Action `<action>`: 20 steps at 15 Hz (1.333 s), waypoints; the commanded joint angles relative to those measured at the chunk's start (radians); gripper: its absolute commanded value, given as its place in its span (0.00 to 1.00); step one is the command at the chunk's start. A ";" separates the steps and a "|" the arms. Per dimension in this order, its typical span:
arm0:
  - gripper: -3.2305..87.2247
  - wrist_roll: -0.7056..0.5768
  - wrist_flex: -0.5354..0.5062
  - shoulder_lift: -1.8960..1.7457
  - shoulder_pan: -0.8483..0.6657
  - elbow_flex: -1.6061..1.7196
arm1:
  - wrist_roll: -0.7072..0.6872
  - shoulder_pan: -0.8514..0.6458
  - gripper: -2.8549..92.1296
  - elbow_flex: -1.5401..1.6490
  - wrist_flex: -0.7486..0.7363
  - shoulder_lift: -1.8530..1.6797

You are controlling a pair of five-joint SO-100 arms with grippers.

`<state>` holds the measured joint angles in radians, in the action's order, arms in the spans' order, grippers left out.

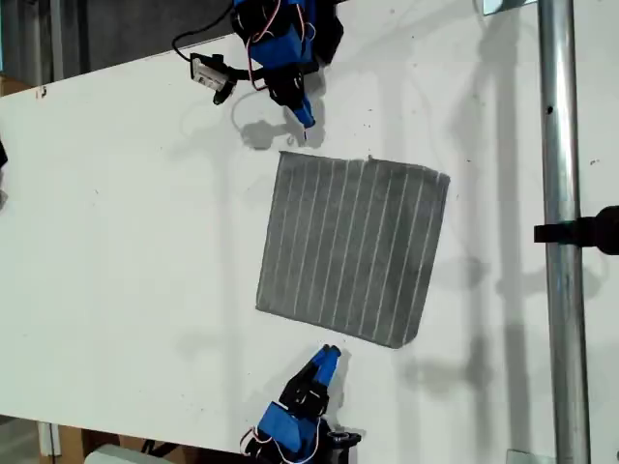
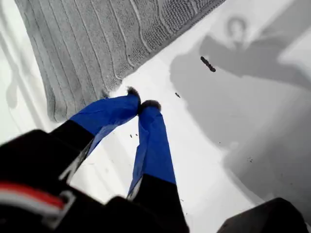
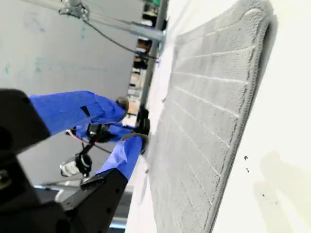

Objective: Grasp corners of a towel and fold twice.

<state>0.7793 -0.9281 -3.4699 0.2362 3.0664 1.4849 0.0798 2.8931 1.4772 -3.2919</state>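
The grey striped towel (image 1: 353, 246) lies flat and unfolded on the white table (image 1: 126, 242), all its corners showing. My first gripper (image 1: 305, 124) reaches in from the exterior view's top. It is shut and empty, its tips just off the towel's corner (image 1: 282, 155) at that view's upper left. In the first wrist view the gripper (image 2: 141, 104) has its blue fingers meeting beside the towel (image 2: 97, 43), apart from it. My second gripper (image 1: 329, 356) comes from the exterior view's bottom, just short of the towel's near edge. In the second wrist view this gripper (image 3: 130, 124) is slightly open beside the towel (image 3: 204, 126), holding nothing.
A metal pole (image 1: 561, 242) with a black clamp (image 1: 590, 230) runs down the exterior view's right side. A small white camera module (image 1: 208, 72) with cables hangs by the first arm. The table's edge slants along that view's upper left.
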 commanded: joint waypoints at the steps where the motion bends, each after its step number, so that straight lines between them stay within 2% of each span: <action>1: 0.12 0.038 0.023 -0.006 -0.043 -0.054 | 0.014 -0.120 0.06 -0.008 0.006 0.000; 2: 0.11 0.055 0.040 -0.006 -0.055 -0.049 | 0.046 -0.282 0.12 -0.038 0.020 -0.003; 3: 0.09 0.064 0.058 -0.005 -0.072 -0.048 | 0.063 -0.181 0.28 -0.049 -0.005 -0.003; 4: 0.09 0.063 0.074 -0.005 -0.078 -0.049 | 0.066 -0.084 0.27 -0.029 -0.167 -0.003; 5: 0.08 0.064 0.074 -0.005 -0.086 -0.052 | 0.020 -0.051 0.24 -0.015 -0.305 -0.002; 7: 0.08 0.069 0.069 -0.005 -0.094 -0.055 | -0.057 0.002 0.23 -0.032 -0.443 0.028; 8: 0.08 0.069 0.069 -0.005 -0.097 -0.054 | -0.084 0.041 0.23 -0.080 -0.515 0.135; 10: 0.08 0.069 0.064 -0.005 -0.109 -0.049 | -0.126 0.129 0.21 -0.336 -0.594 0.627; 11: 0.08 0.072 0.061 -0.005 -0.110 -0.048 | -0.160 0.175 0.21 -0.552 -0.531 0.917; 12: 0.08 0.078 0.055 -0.005 -0.110 -0.043 | -0.196 0.216 0.21 -0.821 -0.402 1.201; 14: 0.06 0.100 0.055 -0.005 -0.101 -0.025 | -0.229 0.291 0.16 -1.393 -0.032 1.680; 15: 0.06 0.103 0.054 -0.005 -0.100 -0.020 | -0.218 0.310 0.11 -1.600 0.094 1.812; 17: 0.07 0.104 0.054 -0.005 -0.100 -0.017 | -0.218 0.334 0.03 -1.629 0.008 1.761; 18: 0.07 0.104 0.049 -0.005 -0.098 -0.017 | -0.215 0.342 0.03 -1.589 -0.017 1.710; 19: 0.06 0.104 0.046 -0.005 -0.098 -0.015 | -0.192 0.357 0.11 -1.572 -0.012 1.694; 20: 0.06 0.106 0.043 -0.005 -0.098 -0.012 | -0.183 0.374 0.26 -1.552 -0.029 1.671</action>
<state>0.8759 -0.8820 -3.4699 0.1365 3.0664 1.2916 0.4326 1.3560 1.4696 -1.5417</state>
